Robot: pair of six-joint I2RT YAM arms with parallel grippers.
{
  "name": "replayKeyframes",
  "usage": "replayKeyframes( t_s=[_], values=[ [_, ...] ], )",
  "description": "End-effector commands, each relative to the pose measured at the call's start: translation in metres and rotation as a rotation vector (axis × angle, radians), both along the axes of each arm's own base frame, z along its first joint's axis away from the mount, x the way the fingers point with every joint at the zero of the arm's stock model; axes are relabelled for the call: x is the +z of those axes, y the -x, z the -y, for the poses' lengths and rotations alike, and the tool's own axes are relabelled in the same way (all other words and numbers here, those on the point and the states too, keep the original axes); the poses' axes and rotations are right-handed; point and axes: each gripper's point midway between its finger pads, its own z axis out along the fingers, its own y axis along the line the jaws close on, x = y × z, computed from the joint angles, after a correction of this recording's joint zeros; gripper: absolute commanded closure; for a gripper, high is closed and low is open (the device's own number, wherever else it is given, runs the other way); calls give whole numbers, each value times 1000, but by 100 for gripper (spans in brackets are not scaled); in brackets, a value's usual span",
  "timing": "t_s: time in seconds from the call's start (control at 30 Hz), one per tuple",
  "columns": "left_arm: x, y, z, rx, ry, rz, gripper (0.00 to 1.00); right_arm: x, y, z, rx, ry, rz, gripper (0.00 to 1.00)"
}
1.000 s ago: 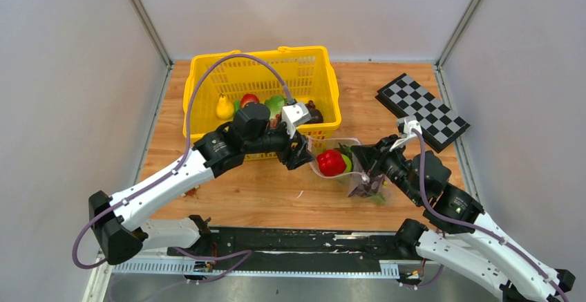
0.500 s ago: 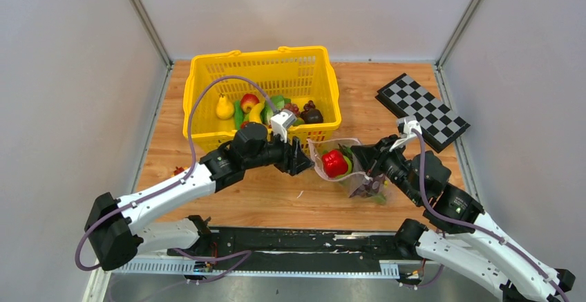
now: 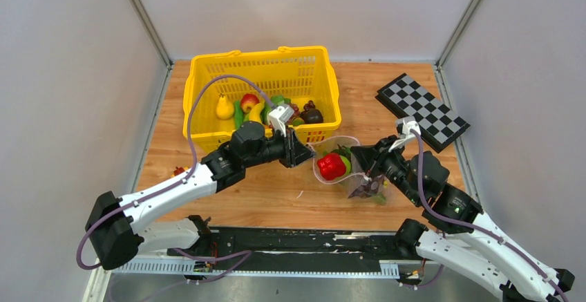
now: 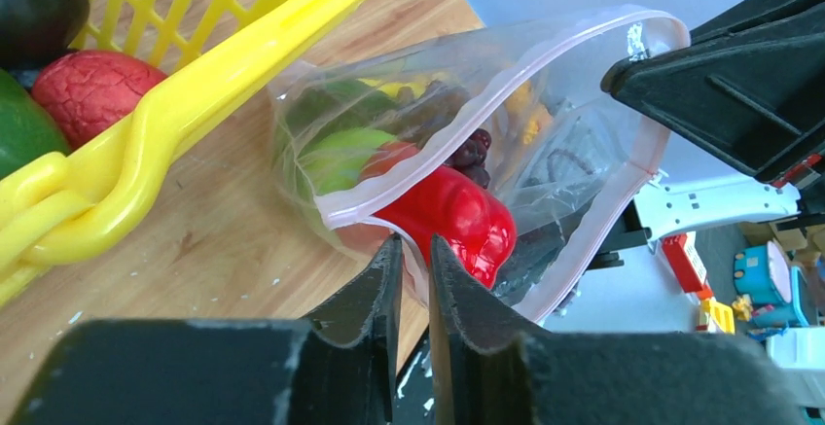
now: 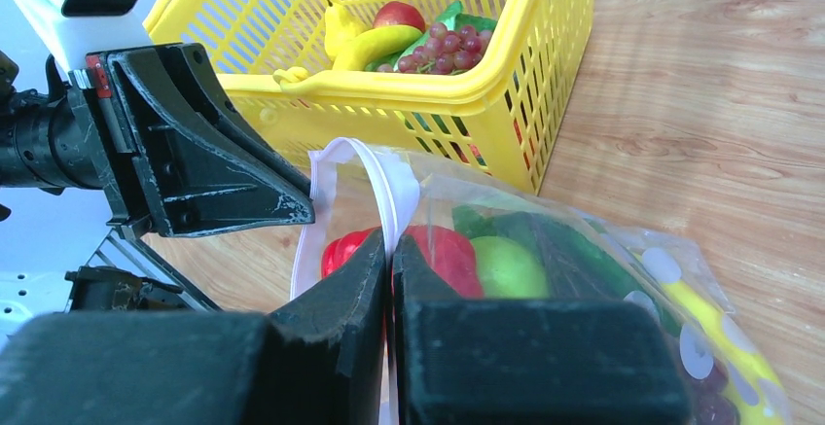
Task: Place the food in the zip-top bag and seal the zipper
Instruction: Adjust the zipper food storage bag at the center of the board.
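The zip-top bag [image 5: 584, 250] hangs over the wooden surface [image 3: 387, 95], just beside the yellow basket [image 3: 200, 95]. Its mouth is open. A red pepper [image 4: 448, 206] and green food sit inside. The right gripper [image 5: 391, 250] has its jaws shut tight on the zipper [image 5: 394, 187]. The left gripper [image 4: 413, 250] has its jaws almost closed, pinching the bag's other edge.

Clear zip-top bag [image 3: 336, 146] with red pepper [image 3: 331, 166] between left hand [image 3: 308, 155] and right hand [image 3: 360, 170], near yellow basket [image 3: 256, 54]
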Motion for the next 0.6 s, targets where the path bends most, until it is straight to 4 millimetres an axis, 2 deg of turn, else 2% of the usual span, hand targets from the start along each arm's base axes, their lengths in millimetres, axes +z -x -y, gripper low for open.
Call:
replayKeyframes(
  t_s=[0.0, 0.1, 0.17, 0.2, 0.27, 0.3, 0.33, 0.43, 0.57],
  values=[
    [19, -3, -4, 16, 6, 64, 81, 21, 0, 2, -12, -64, 46, 93],
    [18, -7, -8, 30, -41, 84, 86, 23, 0, 2, -12, -68, 49, 93],
    [13, -7, -10, 30, -63, 76, 85, 23, 0, 1, -10, -67, 50, 93],
    [13, -7, -9, 29, -64, 73, 83, 24, 0, 1, -9, -67, 50, 93],
    [12, -7, -7, 22, -68, 67, 72, 24, 0, 1, -8, -69, 50, 93],
    [11, -6, -6, 13, -70, 65, 65, 25, 0, 1, -7, -73, 52, 94],
    [10, -6, -5, 7, -76, 63, 53, 26, 0, 0, -5, -74, 52, 94],
    [3, -7, -4, 5, -108, 47, 51, 26, 0, 0, -6, -73, 52, 93],
    [-6, -8, -7, 14, -145, 34, 53, 25, 0, -1, -5, -71, 50, 93]
  ],
)
